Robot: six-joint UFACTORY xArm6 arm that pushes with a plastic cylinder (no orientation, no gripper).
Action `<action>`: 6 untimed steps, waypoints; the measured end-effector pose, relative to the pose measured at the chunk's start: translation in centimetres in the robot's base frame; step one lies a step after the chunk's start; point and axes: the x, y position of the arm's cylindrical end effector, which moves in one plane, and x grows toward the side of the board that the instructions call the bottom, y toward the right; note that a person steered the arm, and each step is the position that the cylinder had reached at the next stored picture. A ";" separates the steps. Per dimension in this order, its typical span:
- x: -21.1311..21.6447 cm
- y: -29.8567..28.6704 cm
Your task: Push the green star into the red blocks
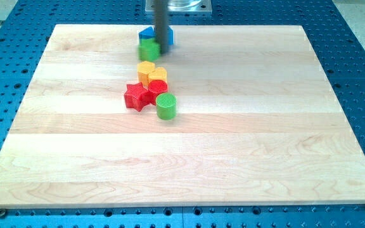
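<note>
Nearest, a green cylinder (166, 106) touches the red star (136, 96) and a second red block (158, 88), the target cluster. Beyond them two yellow blocks (151, 71) sit directly in the way. Farther still, the blurred green star (148, 50) lies against my tip (160, 47), which carries no claw and presses from the right, a blue block (148, 33) at its back.

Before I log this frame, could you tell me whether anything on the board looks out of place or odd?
Nothing stands out. All the blocks sit flat in one tight cluster near the view's top, and my tip moves beside the green block, which looks blurred.
</note>
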 end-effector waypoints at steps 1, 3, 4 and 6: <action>4.4 -8.8; 2.1 -12.8; 4.3 -19.1; 10.1 -13.1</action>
